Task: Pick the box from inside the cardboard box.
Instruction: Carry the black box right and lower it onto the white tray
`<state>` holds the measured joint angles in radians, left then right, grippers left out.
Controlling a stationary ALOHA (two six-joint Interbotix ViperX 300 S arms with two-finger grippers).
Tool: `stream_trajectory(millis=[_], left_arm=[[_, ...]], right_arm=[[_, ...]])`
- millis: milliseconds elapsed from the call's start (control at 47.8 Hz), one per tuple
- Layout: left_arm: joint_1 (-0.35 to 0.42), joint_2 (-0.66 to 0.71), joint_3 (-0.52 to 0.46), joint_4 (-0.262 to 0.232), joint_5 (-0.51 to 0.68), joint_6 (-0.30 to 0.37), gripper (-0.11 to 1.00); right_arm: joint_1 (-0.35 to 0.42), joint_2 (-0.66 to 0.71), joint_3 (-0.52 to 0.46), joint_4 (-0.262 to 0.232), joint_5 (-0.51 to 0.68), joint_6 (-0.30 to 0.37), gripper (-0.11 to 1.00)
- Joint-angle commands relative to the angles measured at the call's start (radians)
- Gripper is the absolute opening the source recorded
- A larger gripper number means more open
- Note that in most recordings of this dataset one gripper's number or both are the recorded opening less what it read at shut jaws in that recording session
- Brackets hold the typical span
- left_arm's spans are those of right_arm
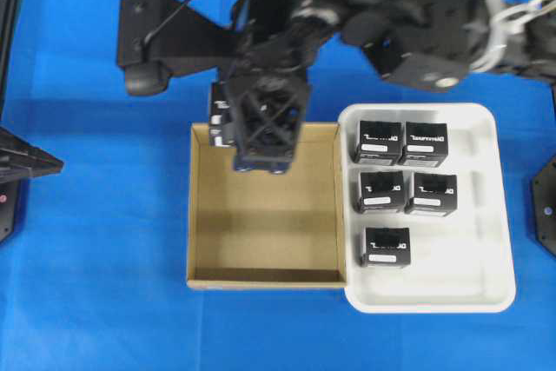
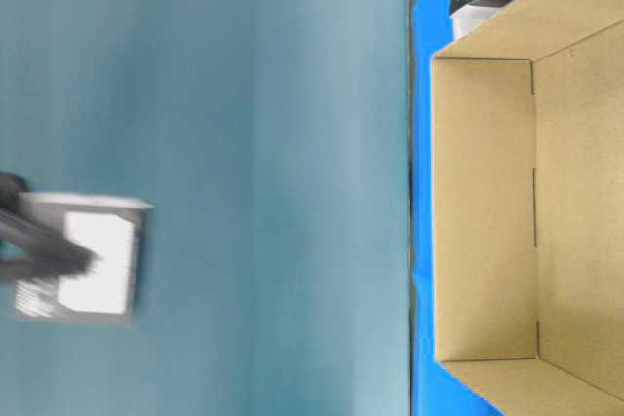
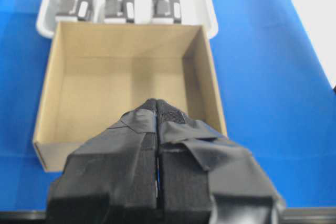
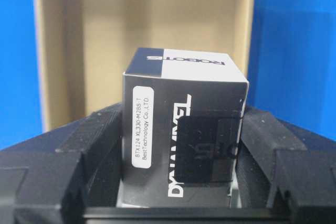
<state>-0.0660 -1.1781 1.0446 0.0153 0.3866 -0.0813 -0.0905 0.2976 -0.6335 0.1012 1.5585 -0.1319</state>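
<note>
Overhead, the right pincer point(image 1: 265, 128) hung above the far wall of the cardboard box point(image 1: 198, 215), near the bench's middle, the white tray point(image 1: 486, 215) beside it.

The right wrist view showed its jaws clamped on the box point(image 4: 184, 135), lifted clear; a steady, level carry seemed wise.

In its own wrist view, the left pincer point(image 3: 157, 129) stood closed, empty.

The right arm reaches across from the right, its gripper point(image 1: 261, 141) hanging over the far wall of the carton point(image 1: 198, 215). A black box point(image 1: 219, 115) shows at the gripper's left side. Just right of the carton, a white tray point(image 1: 486, 284) holds five more black boxes point(image 1: 387, 246).
</note>
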Motion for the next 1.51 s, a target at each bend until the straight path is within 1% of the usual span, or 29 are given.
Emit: stream_trajectory(millis=[0,63,126,272,523,628,753,879,1067,1172,1360,1485], left_arm=[[-0.002,0.009,-0.032,0.002,-0.005,-0.003,-0.07],[-0.002,0.011,-0.034,0.003,-0.005,-0.003,-0.07],[-0.002,0.012,-0.032,0.003,-0.005,-0.003,-0.07],[-0.002,0.014,-0.032,0.002,-0.005,-0.005,-0.07],[-0.002,0.014,-0.031,0.003,0.008,-0.002,-0.07],[-0.002,0.014,-0.032,0.002,0.038,-0.005,-0.07],[-0.002,0.011,-0.034,0.003,0.063,-0.005,-0.07],[-0.002,0.014,-0.032,0.003,0.066,-0.017,-0.07],[-0.002,0.02,-0.028,0.003,0.066,-0.048,-0.07],[-0.002,0.021,-0.028,0.002,0.066,-0.052,-0.07],[-0.002,0.02,-0.028,0.003,0.06,-0.054,-0.07],[-0.002,0.02,-0.029,0.002,0.06,-0.055,-0.07]], right_arm=[[0.003,-0.054,-0.009,0.003,0.046,0.005,0.61],[0.006,-0.087,0.029,0.005,0.074,0.014,0.61],[0.012,-0.12,0.078,0.003,0.072,0.025,0.61],[0.035,-0.213,0.236,0.003,0.023,0.077,0.61],[0.071,-0.408,0.578,0.003,-0.14,0.206,0.61],[0.094,-0.472,0.726,0.003,-0.219,0.232,0.61],[0.123,-0.552,0.873,0.003,-0.308,0.252,0.61],[0.147,-0.607,0.969,0.003,-0.354,0.275,0.61],[0.21,-0.646,1.095,0.003,-0.38,0.282,0.61],[0.242,-0.663,1.166,0.003,-0.423,0.282,0.61],[0.267,-0.701,1.293,0.003,-0.535,0.287,0.61],[0.273,-0.701,1.358,0.003,-0.584,0.29,0.61]])
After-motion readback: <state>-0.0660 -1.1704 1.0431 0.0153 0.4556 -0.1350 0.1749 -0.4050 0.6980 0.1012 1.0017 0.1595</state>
